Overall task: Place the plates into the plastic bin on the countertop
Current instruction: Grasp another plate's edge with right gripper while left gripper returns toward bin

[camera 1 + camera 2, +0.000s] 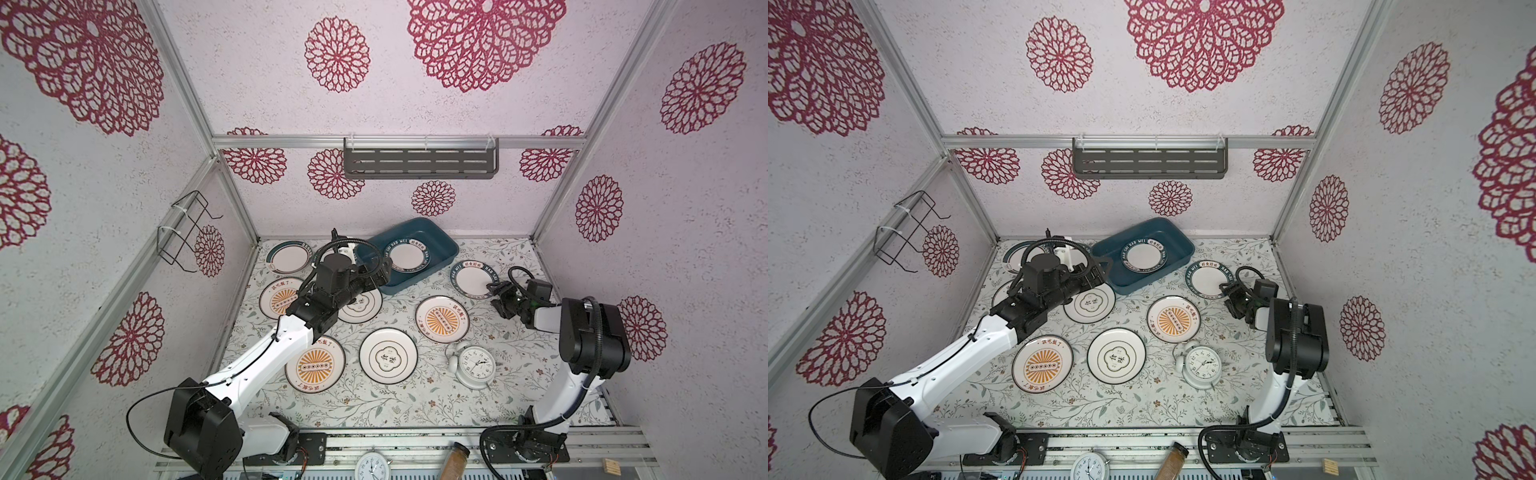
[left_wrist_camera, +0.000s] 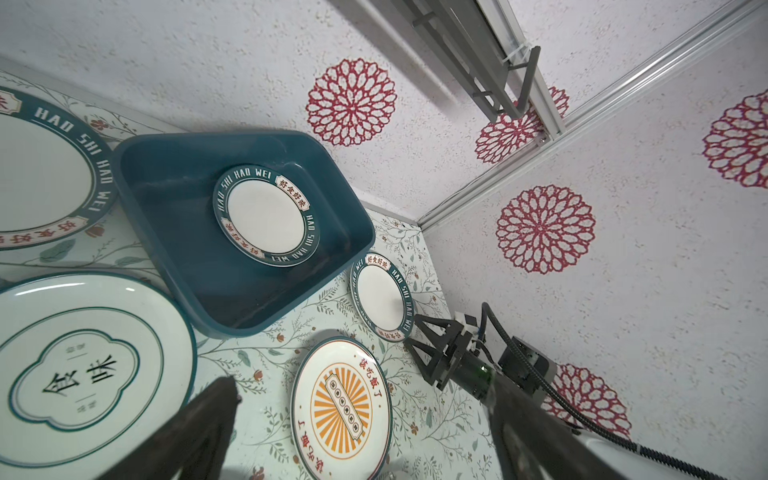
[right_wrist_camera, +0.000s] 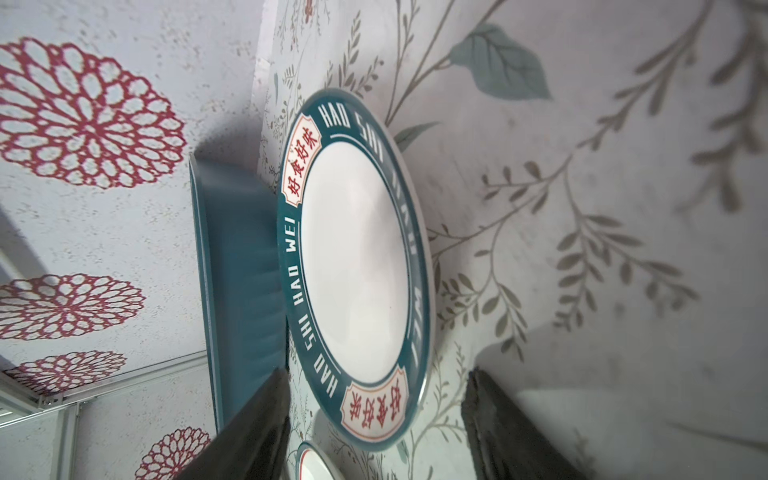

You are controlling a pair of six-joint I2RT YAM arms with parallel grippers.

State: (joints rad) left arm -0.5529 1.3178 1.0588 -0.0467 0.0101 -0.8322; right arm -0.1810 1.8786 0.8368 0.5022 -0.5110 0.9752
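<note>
You're looking at a lab booth dressed as a kitchen: aluminium frame posts (image 1: 557, 199) hold walls (image 1: 257, 83) papered with red medallions (image 1: 336, 54), a grey slotted shelf (image 1: 419, 164) hangs above a leaf-printed countertop (image 1: 395, 399), and two robot arms (image 1: 257, 365) are bolted to a front rail (image 1: 415, 451)

Leafy white countertop (image 1: 415, 407). Lying on it: blue bin (image 1: 405, 286) at upper middle, plates (image 1: 388, 354) spread left to right, clock (image 1: 476, 365) at lower right.

Rectangular dark teal plastic bin (image 1: 419, 230), skewed at rear of leaf-printed white countertop (image 1: 415, 399), one teal-rimmed white ceramic plate (image 1: 406, 256) flat inside, eight more round plates (image 1: 388, 354) visible, flat, spread across countertop
</note>
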